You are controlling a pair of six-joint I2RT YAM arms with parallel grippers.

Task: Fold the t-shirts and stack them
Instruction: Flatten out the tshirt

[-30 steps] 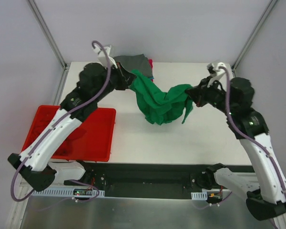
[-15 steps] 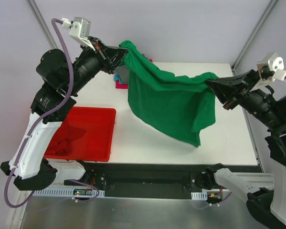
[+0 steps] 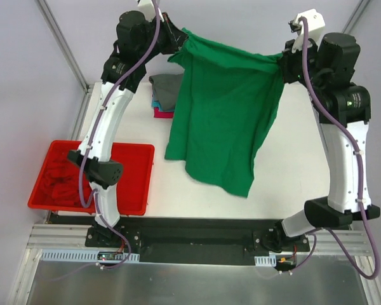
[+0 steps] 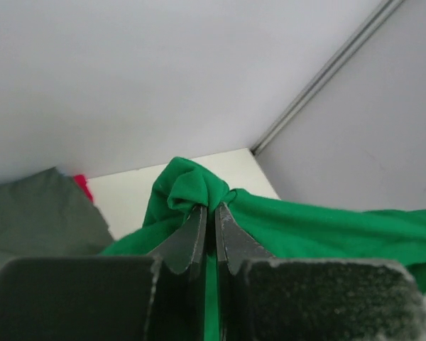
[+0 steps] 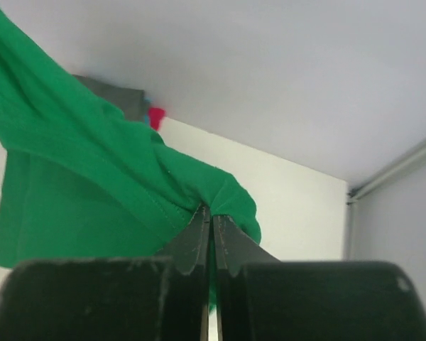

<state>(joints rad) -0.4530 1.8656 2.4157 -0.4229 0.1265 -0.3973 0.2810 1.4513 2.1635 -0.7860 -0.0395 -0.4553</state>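
The bright green t-shirt (image 3: 225,121) hangs spread out in the air over the table's middle, held by its two top corners. My left gripper (image 3: 183,38) is shut on the left corner (image 4: 192,186), high at the back. My right gripper (image 3: 281,58) is shut on the right corner (image 5: 224,197), at about the same height. The shirt's lower edge hangs toward the front of the table. A stack with a grey t-shirt (image 3: 164,89) on top and teal (image 3: 155,101) and magenta (image 3: 161,113) edges under it lies at the back left, partly hidden by the green cloth.
A red plastic bin (image 3: 130,181) stands at the table's front left with red cloth (image 3: 60,181) in it. The white table (image 3: 292,171) runs to metal frame posts at the back corners. Both arms reach up high over the table.
Both grippers have risen and moved toward the back, stretching the green t-shirt from a crumpled bundle into a flat hanging sheet. The folded stack is now partly uncovered.
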